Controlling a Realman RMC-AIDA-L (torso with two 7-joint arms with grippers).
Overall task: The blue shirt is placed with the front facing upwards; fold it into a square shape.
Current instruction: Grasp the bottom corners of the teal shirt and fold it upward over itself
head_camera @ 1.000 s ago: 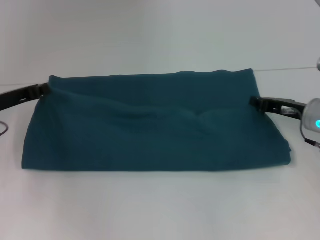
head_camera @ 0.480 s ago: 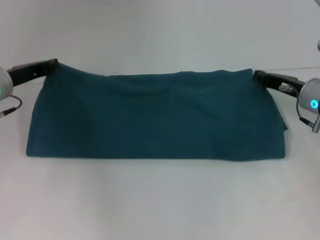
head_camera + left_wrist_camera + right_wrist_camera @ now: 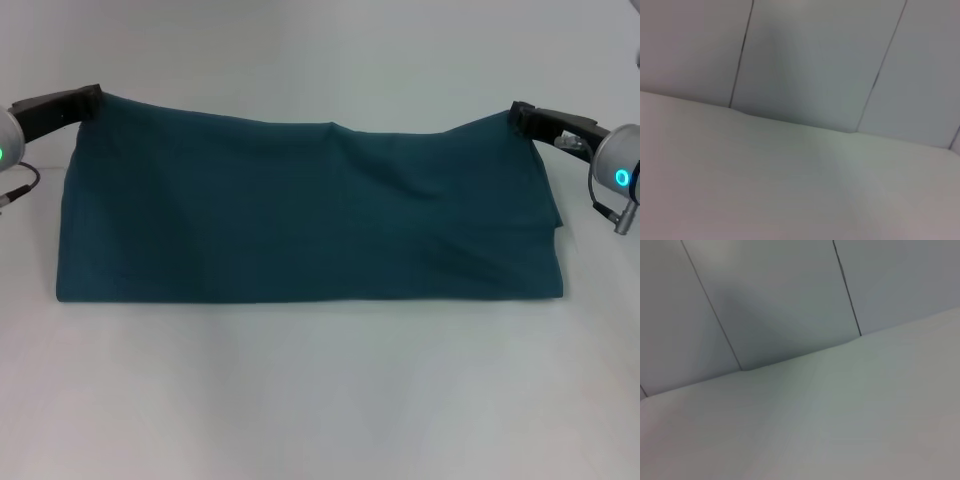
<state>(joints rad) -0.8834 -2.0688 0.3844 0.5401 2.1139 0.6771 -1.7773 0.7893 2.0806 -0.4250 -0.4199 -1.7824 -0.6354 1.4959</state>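
My left gripper (image 3: 92, 96) is clamped on one far corner of the blue shirt (image 3: 310, 215), and my right gripper (image 3: 518, 112) is clamped on the other far corner. The cloth hangs between my two sets of jaws as a wide band, its top edge sagging a little in the middle, its near edge resting on the white table (image 3: 320, 400) in front of me. Only plain teal cloth faces up (no print shows). Around the shirt the table shows only my own arms; a thin dark cable (image 3: 18, 188) loops beside my left arm. The head view alone shows the shirt and my jaws. Both wrist views look away from it, at bare table (image 3: 790, 190) and a pale panelled wall (image 3: 810, 60) with dark seams.
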